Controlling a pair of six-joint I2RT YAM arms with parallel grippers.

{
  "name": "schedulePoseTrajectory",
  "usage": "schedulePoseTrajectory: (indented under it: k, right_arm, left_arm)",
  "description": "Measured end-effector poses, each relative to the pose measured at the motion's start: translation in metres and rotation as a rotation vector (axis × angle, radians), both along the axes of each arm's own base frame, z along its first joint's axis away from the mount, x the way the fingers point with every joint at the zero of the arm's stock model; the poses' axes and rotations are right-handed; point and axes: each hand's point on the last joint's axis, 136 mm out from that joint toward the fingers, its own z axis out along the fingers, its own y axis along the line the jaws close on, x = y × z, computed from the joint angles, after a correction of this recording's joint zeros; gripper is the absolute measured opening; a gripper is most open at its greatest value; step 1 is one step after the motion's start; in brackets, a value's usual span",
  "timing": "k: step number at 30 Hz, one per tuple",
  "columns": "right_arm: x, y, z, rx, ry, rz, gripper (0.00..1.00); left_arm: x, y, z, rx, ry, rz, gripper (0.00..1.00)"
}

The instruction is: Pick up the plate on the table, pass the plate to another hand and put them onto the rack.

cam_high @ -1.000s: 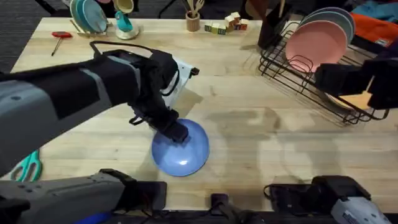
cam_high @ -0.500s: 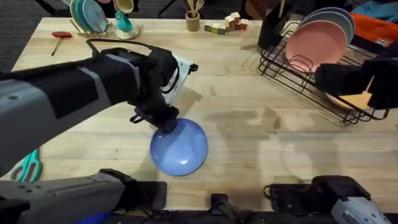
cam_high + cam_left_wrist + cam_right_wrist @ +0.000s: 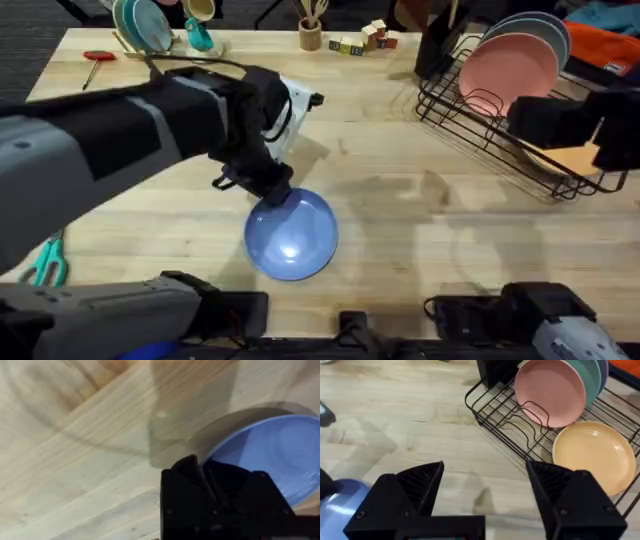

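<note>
The blue plate [image 3: 291, 234] lies on the table [image 3: 400, 230], near the front edge and a little left of centre, well apart from the black wire rack [image 3: 470, 115] at the far right. The left gripper [image 3: 268, 188] is down at the plate's far-left rim, and the left wrist view shows its black fingers [image 3: 192, 472] brought together over that rim, one on the inner face and one outside; it looks clamped on the plate, though the contact point itself is partly hidden. The plate appears tipped, with its gripped edge slightly off the wood.

The step in hand seems to be the pick-up. To do it well, the grip should sit deep enough on the rim that the glossy plate cannot pivot or slide out, and the lift should go straight up before any swing to the right.

The right gripper [image 3: 485, 495] hovers near the rack with its fingers wide apart, ready to receive. The rack already holds a pink plate [image 3: 549, 391] upright and a yellow dish [image 3: 594, 455] lying nearer, so the hand-over should leave the opposite rim free for a clean grab.
</note>
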Motion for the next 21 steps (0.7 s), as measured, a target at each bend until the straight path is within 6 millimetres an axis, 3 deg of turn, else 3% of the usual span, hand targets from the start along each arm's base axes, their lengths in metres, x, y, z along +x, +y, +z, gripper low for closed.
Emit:
schedulePoseTrajectory:
  k: [11,21]
  right_arm:
    - [0.012,0.0,-0.014,0.001,0.067,0.0,0.996]
    - [0.02,0.0,-0.025,0.01,0.117,-0.007,0.995]
  left_arm:
    - [0.038,-0.009,0.03,-0.036,-0.122,-0.023,0.041]
    - [0.066,0.021,0.045,-0.058,-0.179,0.141,0.041]
